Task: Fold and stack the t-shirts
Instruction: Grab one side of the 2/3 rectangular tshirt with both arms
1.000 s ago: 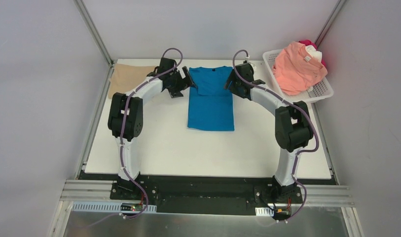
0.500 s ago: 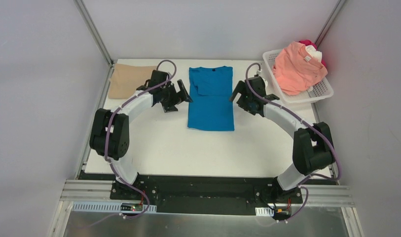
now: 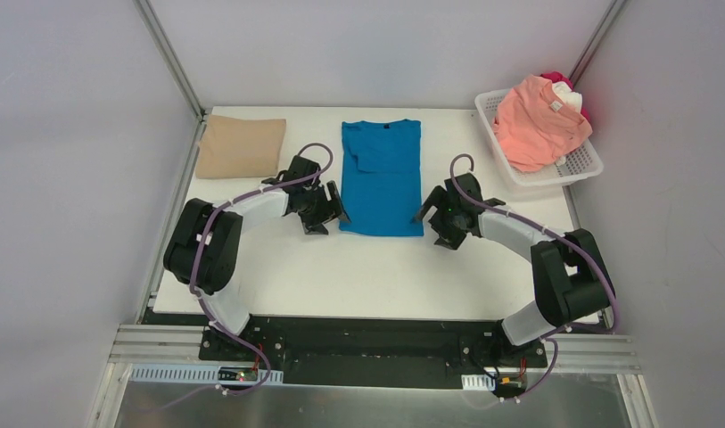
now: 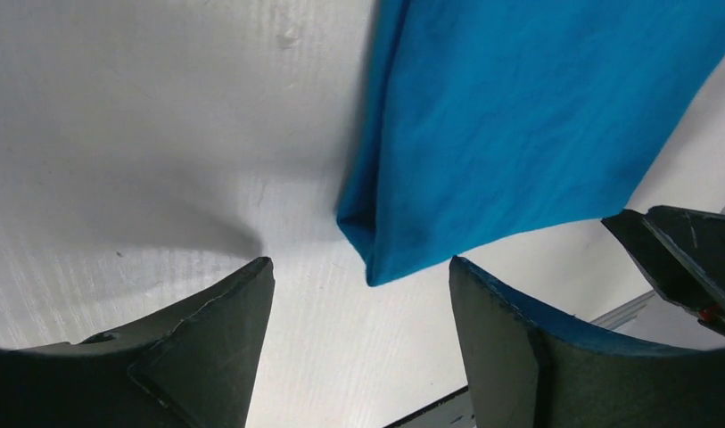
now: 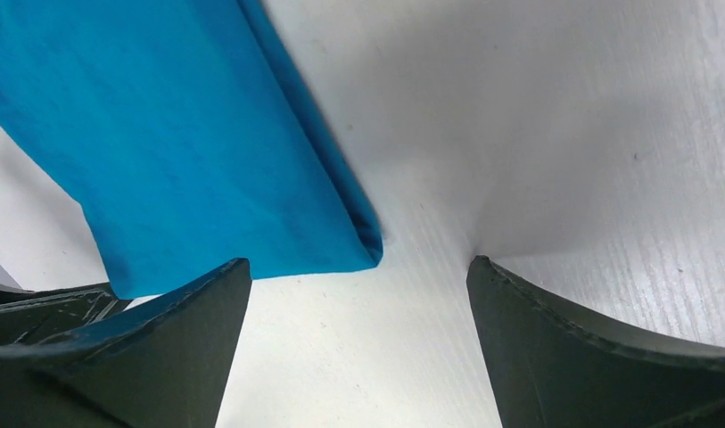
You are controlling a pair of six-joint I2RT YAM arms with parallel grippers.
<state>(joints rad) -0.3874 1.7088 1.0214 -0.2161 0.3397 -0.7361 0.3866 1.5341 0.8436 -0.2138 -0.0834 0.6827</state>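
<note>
1. The blue shirt [image 5: 162,134] fills the upper left of the frame, and its folded corner ends near the centre.
2. The fold along its right edge shows doubled layers.
3. The white table [image 5: 564,134] covers the upper right and lower centre.
4. The right gripper [image 5: 358,339] is spread wide, with its dark fingers [image 5: 590,357] at the lower left and lower right.
5. The shirt corner lies between them.

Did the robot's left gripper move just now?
Yes. The left gripper slid along the blue t-shirt, from its collar end toward the near bottom corner.
</note>
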